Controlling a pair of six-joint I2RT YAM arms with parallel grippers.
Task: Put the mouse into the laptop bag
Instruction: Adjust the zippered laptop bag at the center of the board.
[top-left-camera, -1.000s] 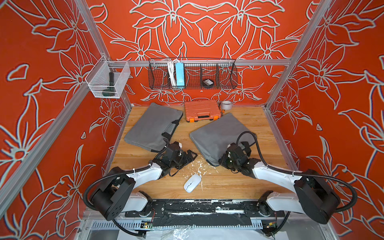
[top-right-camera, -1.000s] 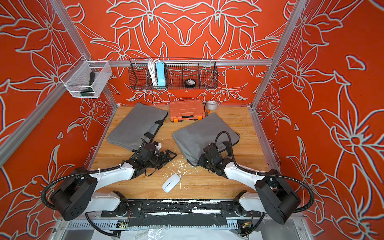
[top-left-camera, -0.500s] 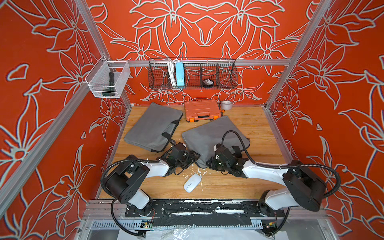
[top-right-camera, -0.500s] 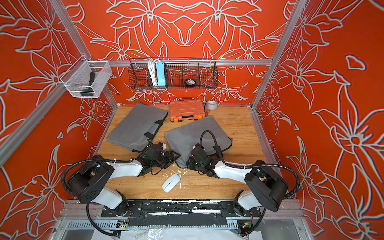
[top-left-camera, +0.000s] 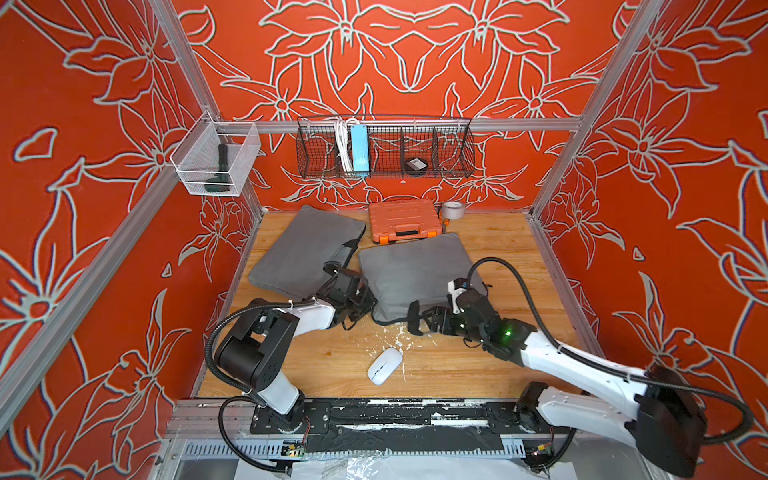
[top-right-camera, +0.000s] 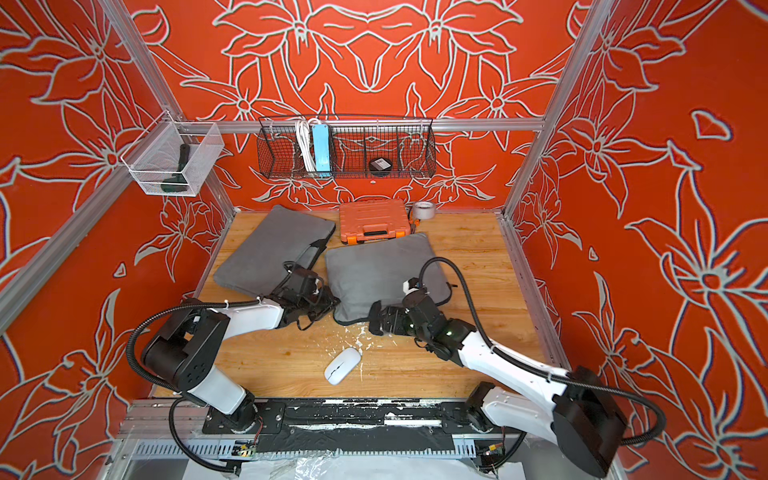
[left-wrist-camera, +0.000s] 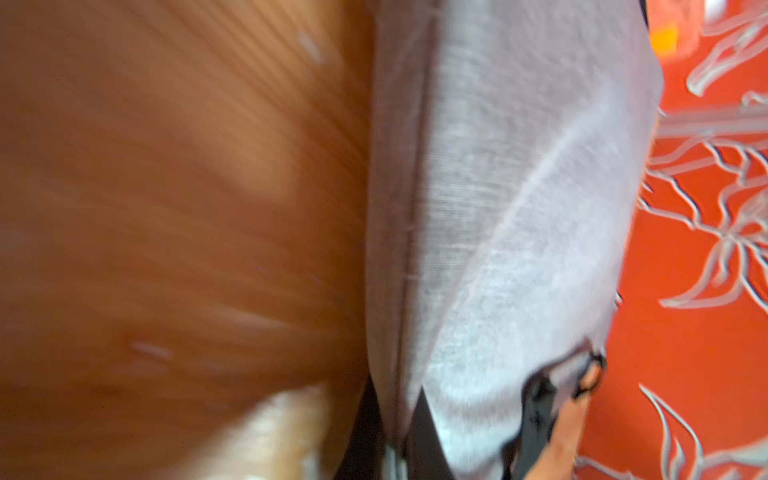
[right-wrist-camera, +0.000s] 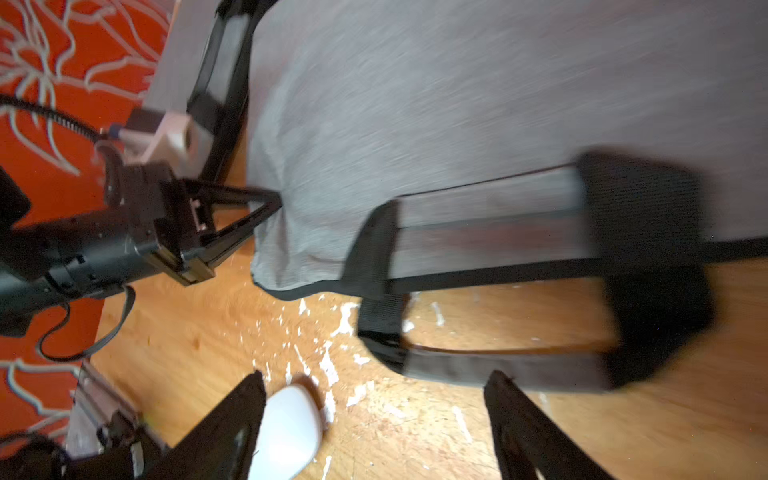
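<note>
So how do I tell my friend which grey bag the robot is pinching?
On the wooden table, two grey bags lie near the orange case. It is the laptop bag nearer the white mouse. Only this one has its corner pinched by the left pincer; the other bag lies farther back.

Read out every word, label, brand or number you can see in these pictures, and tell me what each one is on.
No text can be read anywhere in these views.
Pale label on the small black box in the wire basket: too small to read.
Lid of the orange case: no legible marking.
Top of the mouse: no marking visible.
</note>
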